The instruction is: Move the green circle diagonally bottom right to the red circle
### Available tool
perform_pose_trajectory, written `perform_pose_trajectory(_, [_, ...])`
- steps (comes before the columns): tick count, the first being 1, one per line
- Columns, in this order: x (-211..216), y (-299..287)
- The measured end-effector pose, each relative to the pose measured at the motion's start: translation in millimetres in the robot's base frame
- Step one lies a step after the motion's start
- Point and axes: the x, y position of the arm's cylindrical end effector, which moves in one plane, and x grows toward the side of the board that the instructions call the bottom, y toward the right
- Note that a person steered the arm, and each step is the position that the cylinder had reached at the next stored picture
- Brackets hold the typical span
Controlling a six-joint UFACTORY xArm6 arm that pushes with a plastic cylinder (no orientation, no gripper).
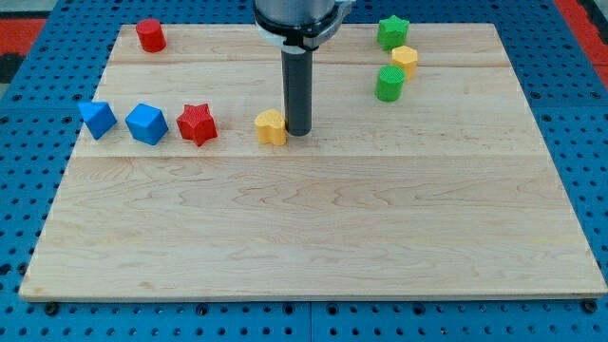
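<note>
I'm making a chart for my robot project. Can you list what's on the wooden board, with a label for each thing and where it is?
board: wooden, on a blue pegboard
my tip: mid-board, right beside the yellow block, on its right
green circle: upper right
green star: top right
yellow hexagon: between the two green blocks
red circle: top left
red star: left of the tip
blue cube: left of the red star
blue triangle: far left
</note>
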Motion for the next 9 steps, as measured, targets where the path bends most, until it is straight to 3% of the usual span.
perform_pose_trajectory(1, [1,43])
perform_pose_trajectory(2, [-35,168])
perform_pose_trajectory(3, [-96,228])
perform_pose_trajectory(4, [-118,194])
perform_pose_trajectory(5, [-108,137])
perform_pose_trajectory(6, [-77,115])
perform_pose_trajectory(7, [-88,92])
perform_pose_trajectory(9, [-27,69])
